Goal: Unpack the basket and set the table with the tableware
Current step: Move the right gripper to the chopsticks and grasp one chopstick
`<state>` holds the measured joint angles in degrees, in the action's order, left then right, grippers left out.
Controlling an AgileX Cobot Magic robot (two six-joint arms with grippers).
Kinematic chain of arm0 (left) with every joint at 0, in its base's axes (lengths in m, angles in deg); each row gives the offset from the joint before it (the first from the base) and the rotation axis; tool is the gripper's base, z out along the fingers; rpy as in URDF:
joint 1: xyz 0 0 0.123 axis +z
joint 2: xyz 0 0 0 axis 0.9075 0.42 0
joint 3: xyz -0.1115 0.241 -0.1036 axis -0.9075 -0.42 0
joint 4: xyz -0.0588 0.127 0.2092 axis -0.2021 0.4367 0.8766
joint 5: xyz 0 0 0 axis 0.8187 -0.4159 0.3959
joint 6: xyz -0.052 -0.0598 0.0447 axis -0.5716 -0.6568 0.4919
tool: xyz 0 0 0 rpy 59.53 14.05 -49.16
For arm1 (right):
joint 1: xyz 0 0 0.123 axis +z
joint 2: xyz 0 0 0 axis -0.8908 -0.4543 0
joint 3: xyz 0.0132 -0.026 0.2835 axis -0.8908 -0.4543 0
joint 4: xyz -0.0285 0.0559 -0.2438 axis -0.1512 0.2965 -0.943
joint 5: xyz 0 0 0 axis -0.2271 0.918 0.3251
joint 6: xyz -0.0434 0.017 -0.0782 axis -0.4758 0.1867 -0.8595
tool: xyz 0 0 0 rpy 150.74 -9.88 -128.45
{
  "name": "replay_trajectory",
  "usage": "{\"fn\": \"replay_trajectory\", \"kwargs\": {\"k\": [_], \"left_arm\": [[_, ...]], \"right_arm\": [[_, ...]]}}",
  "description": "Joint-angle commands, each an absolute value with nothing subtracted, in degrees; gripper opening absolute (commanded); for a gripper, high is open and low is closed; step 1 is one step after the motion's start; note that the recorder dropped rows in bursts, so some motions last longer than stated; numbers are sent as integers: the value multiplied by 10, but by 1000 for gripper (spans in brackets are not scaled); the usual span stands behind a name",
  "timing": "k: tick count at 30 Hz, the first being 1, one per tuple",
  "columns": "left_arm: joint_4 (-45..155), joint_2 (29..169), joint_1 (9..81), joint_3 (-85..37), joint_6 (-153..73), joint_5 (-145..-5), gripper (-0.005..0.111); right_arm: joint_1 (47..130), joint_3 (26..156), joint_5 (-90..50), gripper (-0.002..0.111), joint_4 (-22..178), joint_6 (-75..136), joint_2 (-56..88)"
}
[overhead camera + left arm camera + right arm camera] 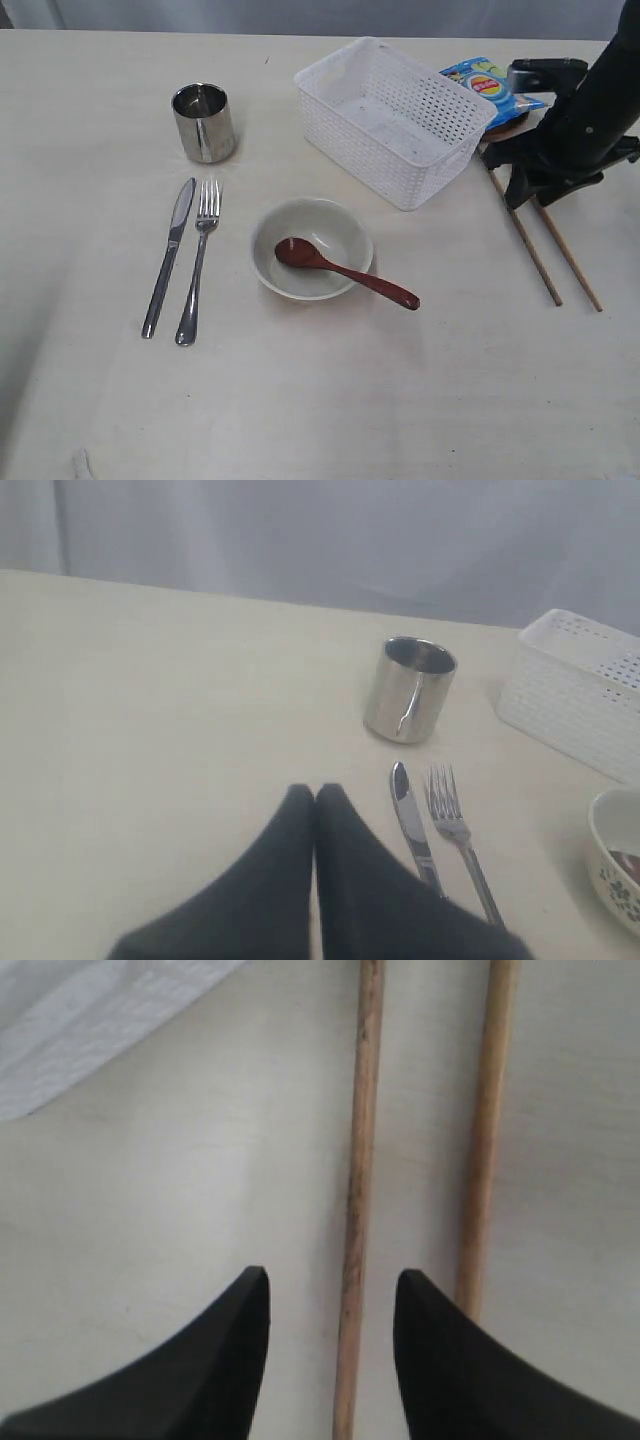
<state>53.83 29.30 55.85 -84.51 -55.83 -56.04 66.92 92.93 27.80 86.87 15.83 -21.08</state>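
The white basket (390, 120) stands empty at the back of the table (320, 400). Laid out on the table are the steel cup (204, 122), knife (170, 255), fork (200, 262), and a pale bowl (312, 248) with the wooden spoon (345, 268) resting in it. Two chopsticks (525, 240) (570, 255) lie right of the basket. My right gripper (530, 198) (332, 1285) is low over their far ends, open, with one chopstick (357, 1160) between its fingers and the other (485, 1140) just outside. My left gripper (315, 792) is shut and empty, left of the knife (412, 825).
A blue chips bag (490, 85) lies behind the basket's right corner, and a brown plate edge (508, 128) shows under it. The right arm covers the table beside them. The left wrist view also shows the cup (410, 690), fork (455, 830) and basket (580, 705).
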Motion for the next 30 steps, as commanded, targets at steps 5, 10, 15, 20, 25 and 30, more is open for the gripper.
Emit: {"fn": "replay_trajectory", "kwargs": {"k": [5, 10, 15, 20, 25, 30], "left_arm": [[536, 291, 559, -847, -558, -567, 0], [536, 291, 559, -847, -558, -567, 0], [536, 291, 559, -847, -558, -567, 0], [541, 291, 559, -847, -558, -567, 0], [541, 291, 559, -847, -558, -567, 0], [541, 291, 559, -847, -558, -567, 0]], "right_arm": [[665, 928, 253, 40, 871, 150, -274], [665, 928, 246, 33, 874, 150, -288], [665, 928, 246, 18, 874, 152, -304], [665, 928, 248, 9, 872, 167, -311], [665, 928, 266, -1, 881, 171, -298], [665, 928, 286, -1, 881, 196, -244]]}}
